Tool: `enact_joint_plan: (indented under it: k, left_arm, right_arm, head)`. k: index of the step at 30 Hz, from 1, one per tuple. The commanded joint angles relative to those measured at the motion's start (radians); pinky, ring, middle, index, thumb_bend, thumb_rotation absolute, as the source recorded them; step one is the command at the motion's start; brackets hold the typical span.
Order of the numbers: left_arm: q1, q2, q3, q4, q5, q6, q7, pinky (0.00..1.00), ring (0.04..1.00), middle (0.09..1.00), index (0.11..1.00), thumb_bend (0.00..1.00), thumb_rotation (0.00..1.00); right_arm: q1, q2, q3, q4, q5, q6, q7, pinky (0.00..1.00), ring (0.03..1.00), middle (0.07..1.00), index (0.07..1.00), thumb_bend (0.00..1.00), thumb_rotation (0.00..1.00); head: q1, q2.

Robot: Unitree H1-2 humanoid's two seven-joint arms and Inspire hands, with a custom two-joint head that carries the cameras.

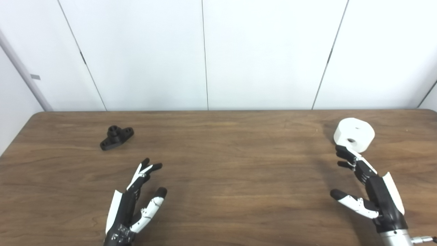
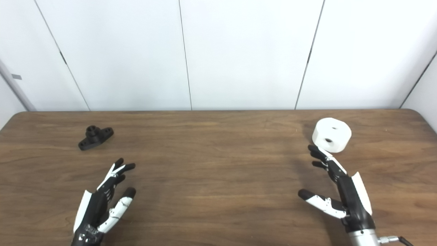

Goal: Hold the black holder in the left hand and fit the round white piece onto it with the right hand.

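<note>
Black holder sits far left on the table, well clear of the back edge. Round white piece is far right. Left hand is spread open, holding nothing; right hand is open too, fingertips just beside the piece, with lots of bare wood between them

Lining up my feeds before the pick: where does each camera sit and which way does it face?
Left eye view: head camera, looking down over the table; both arms enter at the bottom.
Right eye view: beside it, set slightly right, same aim.
Shared: black holder, round white piece, open left robot hand, open right robot hand.
</note>
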Motion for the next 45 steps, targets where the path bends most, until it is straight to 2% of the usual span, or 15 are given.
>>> enact_joint_plan:
  k: [1,7,11,15,21,26,30,38,41,45]
  left_arm:
    - [0.007,0.006,0.002,0.002,0.001,-0.031,0.011,0.92,0.962,0.988,0.836,0.55,0.63]
    - [0.009,0.001,-0.001,-0.006,0.000,-0.017,0.009,0.92,0.960,0.986,0.835,0.56,0.61]
    - [0.009,-0.008,0.000,-0.008,0.013,-0.001,0.017,0.95,0.981,0.985,0.839,0.60,0.55]
    - [0.005,-0.031,0.025,-0.012,0.080,-0.006,0.077,0.99,0.999,0.998,0.801,0.64,0.42]
    - [-0.009,-0.070,0.068,-0.064,0.205,0.015,0.189,1.00,1.000,1.000,0.744,0.68,0.29]
    - [-0.044,-0.070,0.116,-0.128,0.273,0.073,0.239,1.00,1.000,1.000,0.731,0.78,0.26]
    - [-0.106,-0.028,0.169,-0.159,0.284,0.129,0.238,1.00,1.000,1.000,0.759,0.83,0.30]
    - [-0.212,0.055,0.271,-0.202,0.213,0.272,0.213,1.00,1.000,1.000,0.779,0.83,0.29]
    - [-0.238,0.086,0.294,-0.218,0.191,0.323,0.197,1.00,1.000,1.000,0.792,0.84,0.29]
    - [-0.285,0.155,0.314,-0.205,0.224,0.372,0.192,1.00,1.000,1.000,0.793,0.84,0.31]
  right_arm:
    - [0.072,0.015,0.000,0.043,-0.020,-0.049,-0.014,0.78,0.853,0.868,0.834,0.72,0.63]
    - [0.071,0.013,-0.001,0.043,-0.017,-0.049,-0.014,0.78,0.852,0.864,0.832,0.72,0.65]
    - [0.068,0.012,0.000,0.048,-0.005,-0.046,-0.008,0.79,0.859,0.870,0.833,0.72,0.64]
    - [0.064,0.009,0.000,0.056,-0.010,-0.052,-0.008,0.79,0.866,0.870,0.841,0.72,0.64]
    - [0.059,0.006,-0.003,0.067,0.001,-0.052,-0.006,0.80,0.866,0.870,0.838,0.73,0.64]
    - [0.058,-0.003,-0.009,0.078,-0.001,-0.055,-0.008,0.79,0.856,0.867,0.835,0.75,0.66]
    - [0.059,-0.008,-0.011,0.077,0.006,-0.050,-0.004,0.81,0.867,0.874,0.836,0.75,0.68]
    - [0.064,-0.015,-0.013,0.074,0.027,-0.040,0.009,0.85,0.890,0.881,0.848,0.72,0.67]
    - [0.062,-0.016,-0.015,0.082,0.032,-0.044,0.011,0.84,0.887,0.882,0.846,0.73,0.67]
    - [0.057,-0.019,-0.015,0.094,0.037,-0.056,0.013,0.83,0.879,0.882,0.842,0.72,0.67]
  head:
    - [0.001,0.001]
    - [0.026,0.000]
    - [0.028,-0.010]
    - [0.033,-0.014]
    - [0.050,-0.016]
    - [0.101,-0.017]
    - [0.120,-0.018]
    - [0.139,-0.020]
    - [0.149,-0.023]
    - [0.161,-0.031]
